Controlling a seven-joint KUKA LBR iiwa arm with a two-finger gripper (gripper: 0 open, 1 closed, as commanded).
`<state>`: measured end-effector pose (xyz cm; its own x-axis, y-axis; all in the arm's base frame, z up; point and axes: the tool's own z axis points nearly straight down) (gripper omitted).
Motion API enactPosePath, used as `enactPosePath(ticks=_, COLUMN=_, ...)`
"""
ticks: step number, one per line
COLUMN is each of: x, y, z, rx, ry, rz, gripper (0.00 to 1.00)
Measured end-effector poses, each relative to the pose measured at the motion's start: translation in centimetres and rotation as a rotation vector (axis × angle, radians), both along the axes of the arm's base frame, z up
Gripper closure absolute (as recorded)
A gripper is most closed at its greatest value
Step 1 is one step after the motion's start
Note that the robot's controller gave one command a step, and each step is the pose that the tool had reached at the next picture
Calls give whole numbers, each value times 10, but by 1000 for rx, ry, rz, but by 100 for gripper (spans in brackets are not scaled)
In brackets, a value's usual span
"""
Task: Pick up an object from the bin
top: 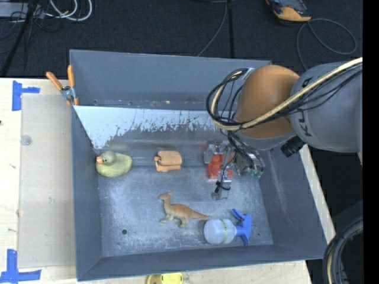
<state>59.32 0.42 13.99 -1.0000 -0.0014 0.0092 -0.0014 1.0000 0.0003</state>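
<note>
My gripper [222, 186] hangs low over the right middle of the bin floor, under the arm's orange cover. A small red thing [213, 164] lies right beside it, on its left and slightly farther back, partly hidden by cables. I cannot tell whether the two touch. A brown toy dinosaur [179, 210] lies nearer the front, left of the gripper. A white spray bottle with a blue trigger [225, 230] lies on its side at the front right, below the gripper.
A yellow rubber duck [113, 164] sits at the left of the bin. A tan wooden block [168, 160] lies in the middle, left of the red thing. The arm and its cables hang over the bin's right back part.
</note>
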Motion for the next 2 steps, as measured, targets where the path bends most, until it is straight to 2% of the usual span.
enactPosePath(ticks=1, x=2, y=0, z=5, rx=0, ry=-7, rz=0, gripper=0)
enactPosePath(ticks=2, x=-26, y=-6, z=-17, rx=0, ry=-6, rz=-27, gripper=0)
